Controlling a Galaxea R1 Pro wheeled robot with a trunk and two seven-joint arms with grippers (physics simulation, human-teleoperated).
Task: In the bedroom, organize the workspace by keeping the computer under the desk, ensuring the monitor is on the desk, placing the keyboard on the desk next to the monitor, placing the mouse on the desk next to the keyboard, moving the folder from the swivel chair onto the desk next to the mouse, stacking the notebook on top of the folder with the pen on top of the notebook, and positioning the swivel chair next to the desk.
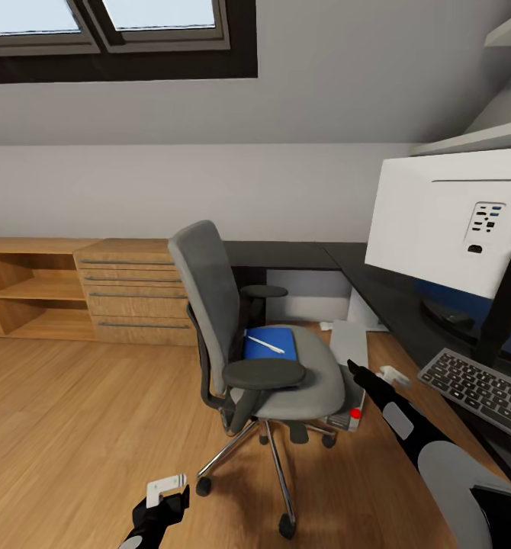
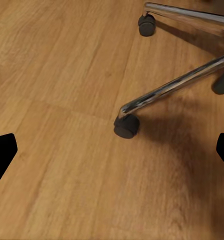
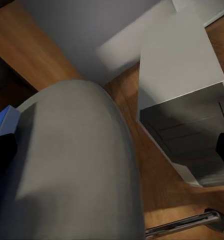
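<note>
The swivel chair (image 1: pixel 210 297) stands on the floor in front of the desk (image 1: pixel 362 267). On its seat lies the blue folder (image 1: pixel 269 343) with the white pen (image 1: pixel 267 345) on top. I cannot make out the notebook. The monitor (image 1: pixel 446 221) stands on the desk with its white back toward me, and the keyboard (image 1: pixel 480 385) lies beside its stem. The computer (image 1: pixel 349 343) stands on the floor behind the chair. A small white object (image 1: pixel 395 374), perhaps the mouse, lies by the desk's edge. My right gripper (image 1: pixel 358 374) is open just beside the seat (image 3: pixel 71 165). My left gripper (image 1: pixel 168 492) hangs open above the floor near a castor (image 2: pixel 127 125).
A light wooden drawer chest (image 1: pixel 133 293) and open shelves (image 1: pixel 27 290) line the back wall at the left. Wooden floor (image 1: pixel 72 427) lies open to the chair's left. The chair's chrome legs (image 2: pixel 177 85) spread close to my left gripper. A sloped ceiling with skylights rises above.
</note>
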